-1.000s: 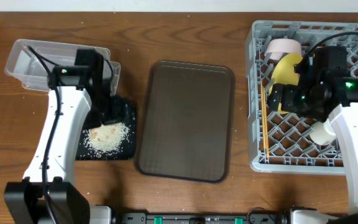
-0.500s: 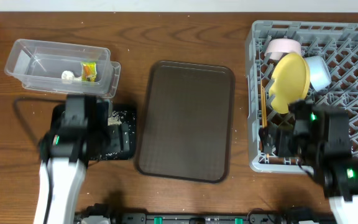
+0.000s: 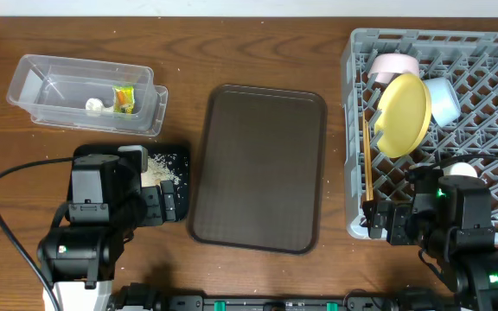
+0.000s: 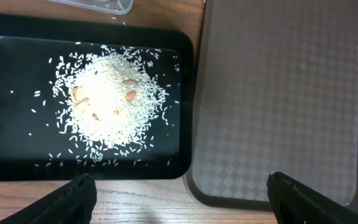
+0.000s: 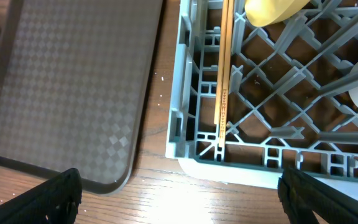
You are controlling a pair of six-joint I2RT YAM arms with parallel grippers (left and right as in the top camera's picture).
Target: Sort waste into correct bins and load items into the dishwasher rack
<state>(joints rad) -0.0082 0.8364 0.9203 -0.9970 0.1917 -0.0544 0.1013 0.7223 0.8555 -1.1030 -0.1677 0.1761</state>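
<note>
Rice heaped in the black tray, left half of the left wrist frame, looks light and loose, so we judge the stiff tray rim the better hold, left fingers and right fingers spread, empty.

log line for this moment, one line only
left gripper open near black tray | right gripper open at rack edge | rice on black tray | wrapper in clear tub | plate, chopsticks in rack
</note>
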